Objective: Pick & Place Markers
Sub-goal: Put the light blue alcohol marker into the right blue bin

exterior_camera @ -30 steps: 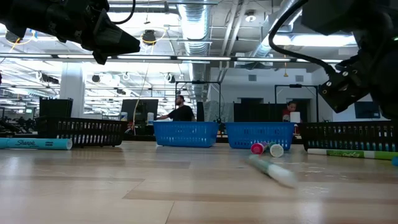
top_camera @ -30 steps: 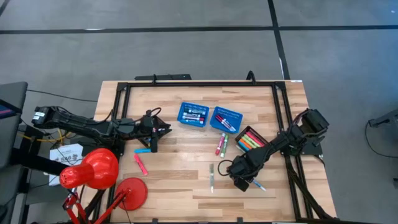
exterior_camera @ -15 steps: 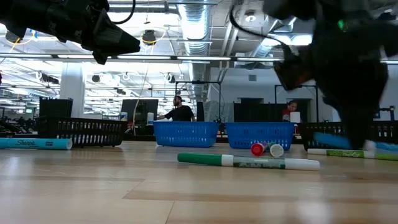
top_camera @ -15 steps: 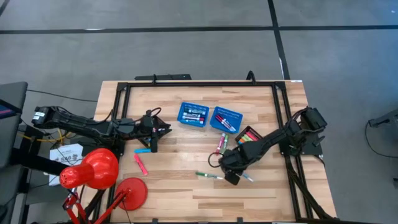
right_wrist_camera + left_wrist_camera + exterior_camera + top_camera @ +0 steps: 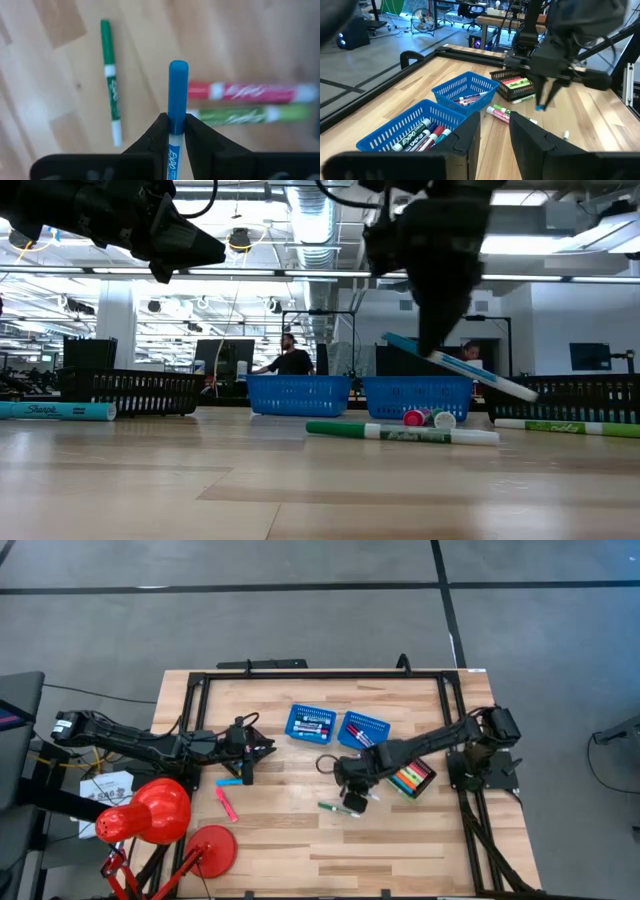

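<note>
My right gripper (image 5: 351, 796) hangs above the middle of the table, shut on a blue marker (image 5: 460, 368). Below it a green marker (image 5: 335, 808) lies flat on the wood, and a red marker (image 5: 250, 92) and a light green one (image 5: 240, 116) lie side by side. My left gripper (image 5: 495, 137) waits raised at the left, open, with nothing between its fingers; a blue marker (image 5: 228, 782) and a pink marker (image 5: 227, 803) lie on the table near it. Two blue baskets (image 5: 310, 724) (image 5: 362, 730) and a black tray (image 5: 410, 776) hold more markers. My right gripper pinches the blue marker by the lower part of its blue cap (image 5: 176, 131) between its two fingers. The fingers come steeply from above and lie across the marker. The marker is lifted clear of the table and tilted, cap end (image 5: 395, 340) higher, white end (image 5: 520, 390) lower.
A black frame (image 5: 320, 674) runs around the table's edges. A red lamp (image 5: 150, 815) stands at the near left corner. Another black tray (image 5: 130, 392) shows at the left in the low view. Bare wood lies along the near edge.
My right gripper has risen and gone toward the table's left and far side, rolling its wrist, and carries the blue marker, now clear of the wood. The green marker has swung from lying near-to-far to lying across the table and has slid a little toward the far edge.
</note>
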Robot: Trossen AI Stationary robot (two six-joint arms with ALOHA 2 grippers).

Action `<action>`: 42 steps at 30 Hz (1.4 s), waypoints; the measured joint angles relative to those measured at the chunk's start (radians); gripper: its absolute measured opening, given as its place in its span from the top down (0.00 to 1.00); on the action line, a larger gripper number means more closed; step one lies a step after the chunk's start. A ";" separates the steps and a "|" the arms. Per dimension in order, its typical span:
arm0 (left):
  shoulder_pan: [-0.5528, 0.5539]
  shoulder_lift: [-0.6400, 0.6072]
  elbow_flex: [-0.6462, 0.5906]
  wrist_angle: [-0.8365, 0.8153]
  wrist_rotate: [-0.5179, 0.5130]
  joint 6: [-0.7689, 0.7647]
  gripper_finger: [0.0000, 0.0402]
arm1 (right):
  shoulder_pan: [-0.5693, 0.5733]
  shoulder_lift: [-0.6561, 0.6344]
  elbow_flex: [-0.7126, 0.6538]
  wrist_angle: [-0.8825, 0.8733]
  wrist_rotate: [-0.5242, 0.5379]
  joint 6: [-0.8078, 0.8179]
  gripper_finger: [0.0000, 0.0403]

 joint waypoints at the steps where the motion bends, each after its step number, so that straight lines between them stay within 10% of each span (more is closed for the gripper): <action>1: 0.000 0.000 0.000 0.000 0.000 0.000 0.75 | -0.015 0.000 0.013 -0.016 0.000 -0.020 0.90; 22: 0.000 0.000 0.000 0.002 0.000 0.000 0.75 | -0.347 0.017 0.118 -0.119 0.331 -0.375 0.91; 42: 0.000 0.000 0.000 0.002 0.000 0.000 0.75 | -0.433 0.018 0.007 -0.023 0.306 -0.340 0.85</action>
